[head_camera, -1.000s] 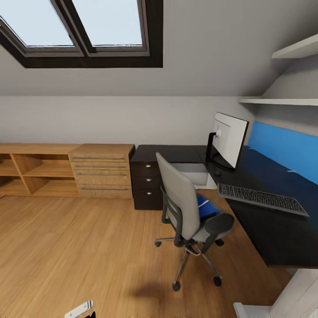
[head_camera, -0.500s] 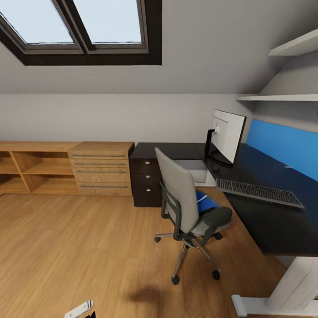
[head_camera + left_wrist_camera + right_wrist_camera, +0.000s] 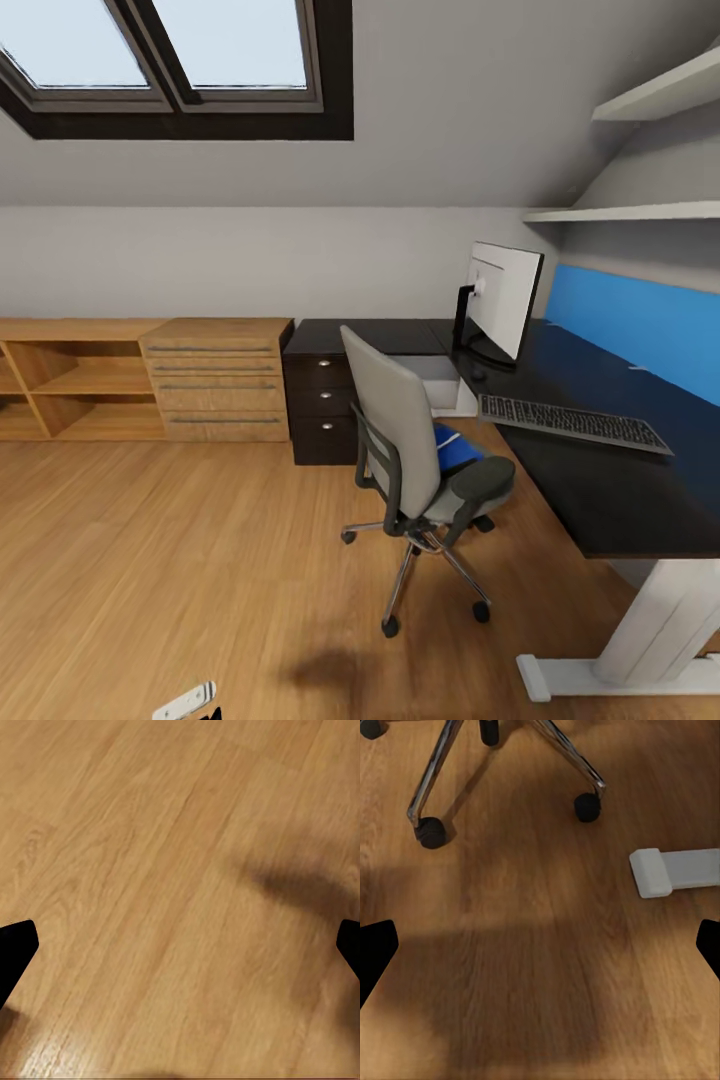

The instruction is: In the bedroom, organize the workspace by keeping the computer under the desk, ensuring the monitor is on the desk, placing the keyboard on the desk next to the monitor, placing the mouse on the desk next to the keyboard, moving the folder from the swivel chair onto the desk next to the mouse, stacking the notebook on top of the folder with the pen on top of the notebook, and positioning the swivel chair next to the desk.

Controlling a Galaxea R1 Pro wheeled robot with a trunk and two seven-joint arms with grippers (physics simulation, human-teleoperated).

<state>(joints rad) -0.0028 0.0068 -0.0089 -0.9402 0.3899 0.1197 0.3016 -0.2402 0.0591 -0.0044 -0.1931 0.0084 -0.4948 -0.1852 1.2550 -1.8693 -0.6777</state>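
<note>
Over bare wood floor (image 3: 150, 870) I'm holding both grippers, left gripper (image 3: 180, 945) and right gripper (image 3: 540, 945), fingers spread wide, gripping nothing. Ahead, the swivel chair (image 3: 410, 460) is sitting beside the desk (image 3: 600, 480), the folder (image 3: 455, 450) lying on its seat; monitor (image 3: 500, 300) and keyboard (image 3: 570, 422) are resting on the desk.
</note>
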